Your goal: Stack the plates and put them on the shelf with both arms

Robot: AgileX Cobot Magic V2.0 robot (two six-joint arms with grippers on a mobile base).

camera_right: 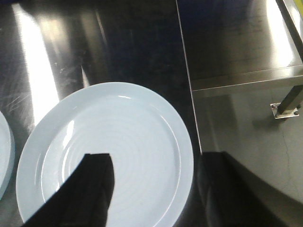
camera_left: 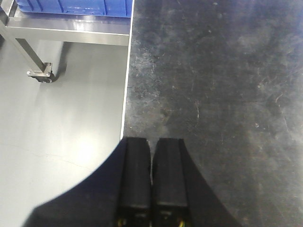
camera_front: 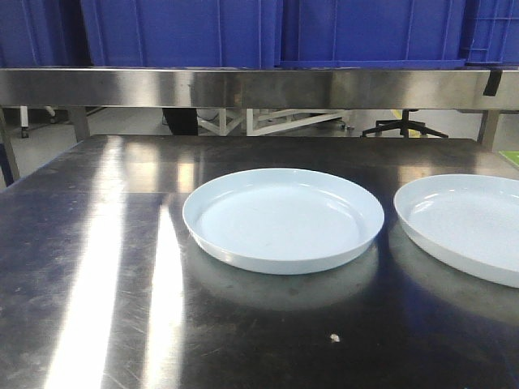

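Two pale bluish-white plates lie side by side on the dark steel tabletop (camera_front: 97, 243): one in the middle (camera_front: 284, 219), the other (camera_front: 470, 227) cut off by the right edge. Behind them runs the shelf's brushed steel front rail (camera_front: 243, 87). No arm shows in the front view. My right gripper (camera_right: 154, 158) is open and straddles the right rim of a plate (camera_right: 137, 127), with one finger (camera_right: 97, 163) over the plate's inside and the other (camera_right: 215, 165) outside it. The second plate's edge (camera_right: 4, 156) peeks in at the left. My left gripper (camera_left: 151, 142) is shut and holds nothing, over the table's left edge.
Big blue crates (camera_front: 268, 32) stand on the shelf above the rail. Grey floor (camera_left: 61, 123) lies left of the table, where a steel rack leg (camera_left: 40, 71) carries a blue crate (camera_left: 75, 5). To the right of the table are a lower steel surface (camera_right: 236, 42) and a footed post (camera_right: 286, 106).
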